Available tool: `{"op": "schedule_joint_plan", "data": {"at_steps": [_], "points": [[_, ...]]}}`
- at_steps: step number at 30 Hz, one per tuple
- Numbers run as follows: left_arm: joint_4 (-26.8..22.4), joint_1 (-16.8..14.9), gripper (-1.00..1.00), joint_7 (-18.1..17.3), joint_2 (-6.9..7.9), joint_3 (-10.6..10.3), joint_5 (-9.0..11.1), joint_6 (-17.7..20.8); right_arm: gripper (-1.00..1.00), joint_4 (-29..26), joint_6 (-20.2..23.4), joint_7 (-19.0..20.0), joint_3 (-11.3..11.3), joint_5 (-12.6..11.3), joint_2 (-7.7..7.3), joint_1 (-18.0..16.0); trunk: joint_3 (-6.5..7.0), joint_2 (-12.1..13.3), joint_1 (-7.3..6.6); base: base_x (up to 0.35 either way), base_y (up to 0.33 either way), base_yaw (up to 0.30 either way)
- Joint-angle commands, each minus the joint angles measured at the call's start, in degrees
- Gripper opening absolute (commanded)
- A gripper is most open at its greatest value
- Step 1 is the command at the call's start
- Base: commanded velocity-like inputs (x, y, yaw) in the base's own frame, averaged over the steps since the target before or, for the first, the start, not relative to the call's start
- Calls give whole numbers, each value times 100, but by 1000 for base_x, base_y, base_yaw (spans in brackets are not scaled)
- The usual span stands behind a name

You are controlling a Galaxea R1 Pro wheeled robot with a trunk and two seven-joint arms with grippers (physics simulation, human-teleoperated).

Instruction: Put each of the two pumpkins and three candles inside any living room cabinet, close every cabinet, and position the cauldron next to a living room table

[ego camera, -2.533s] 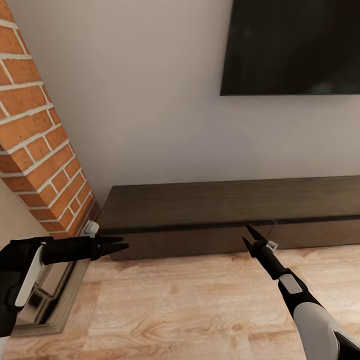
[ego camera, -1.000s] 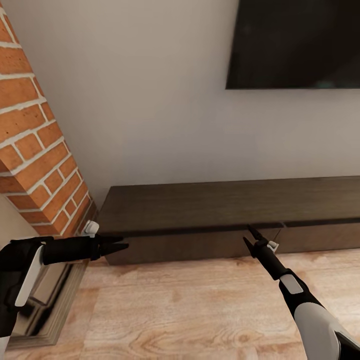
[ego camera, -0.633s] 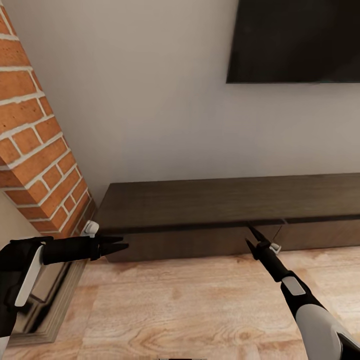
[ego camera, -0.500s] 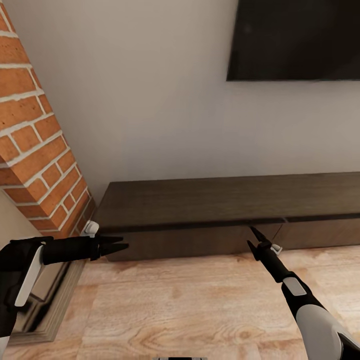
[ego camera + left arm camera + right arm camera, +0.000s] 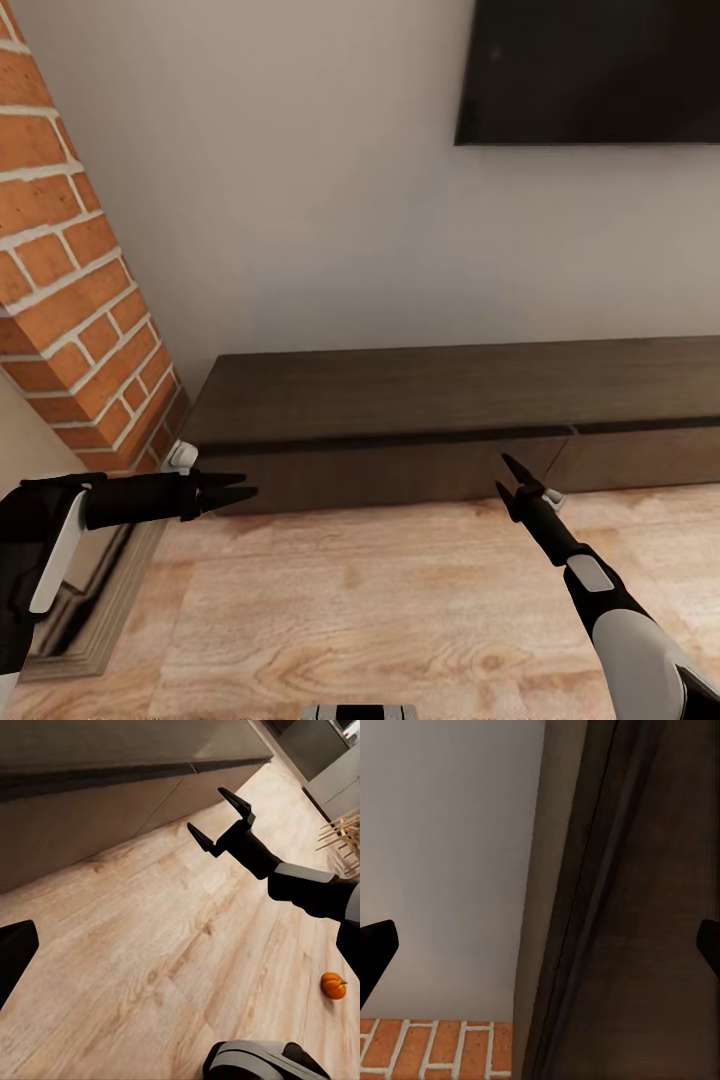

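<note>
A plain pale grey wall (image 5: pixel 320 200) carries a dark flat television screen (image 5: pixel 590 70), mounted high above and beyond the right gripper. A red brick pillar (image 5: pixel 70 290) with pale mortar rises above the left gripper. Light wood plank flooring (image 5: pixel 380 600) with visible grain lies beneath both grippers, evenly lit.

Soft, even indoor light, faint shadows, sharp renders with slight blur.
</note>
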Motion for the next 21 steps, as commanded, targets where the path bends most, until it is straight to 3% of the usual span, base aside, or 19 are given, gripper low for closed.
{"op": "schedule_joint_plan", "data": {"at_steps": [1, 21], "points": [[0, -3, 100, -12, 1, 1, 11, 40, 100, 3, 46, 9, -15, -31, 0, -4, -23, -43, 21, 0, 0, 0], [-2, -3, 100, -32, 1, -7, 13, 40, 100, -44, 45, 89, 9, -35, 1, -4, -466, -73, 74, 0, 0, 0]]}}
